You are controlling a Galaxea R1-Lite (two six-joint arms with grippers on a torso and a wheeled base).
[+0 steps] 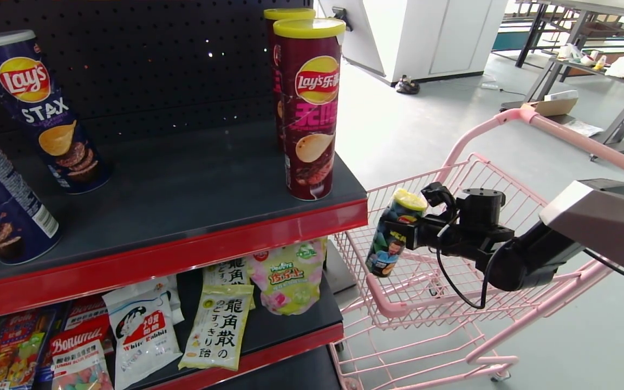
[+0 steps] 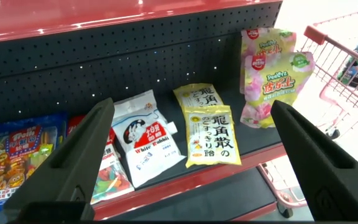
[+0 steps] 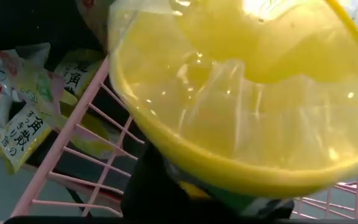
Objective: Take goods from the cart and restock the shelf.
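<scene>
My right gripper (image 1: 419,226) is shut on a dark chip can with a yellow lid (image 1: 394,234), held tilted over the front end of the pink cart (image 1: 393,310), just right of the shelf's corner. Up close in the right wrist view, the can's yellow lid (image 3: 241,106) looms large with the pink cart wire (image 3: 79,155) behind it. The upper shelf board (image 1: 182,184) carries two maroon cans (image 1: 312,108) at its right end and two blue cans (image 1: 36,108) at its left. My left gripper (image 2: 192,104) stands open, facing the lower shelf's snack bags.
The lower shelf holds a white bag (image 2: 145,140), yellow packets (image 2: 211,134), a green-pink pouch (image 2: 272,81) and colourful packs (image 1: 14,346). A red lip (image 1: 182,249) edges the upper shelf. Bare shelf lies between the blue and maroon cans. Tables (image 1: 604,65) stand behind the cart.
</scene>
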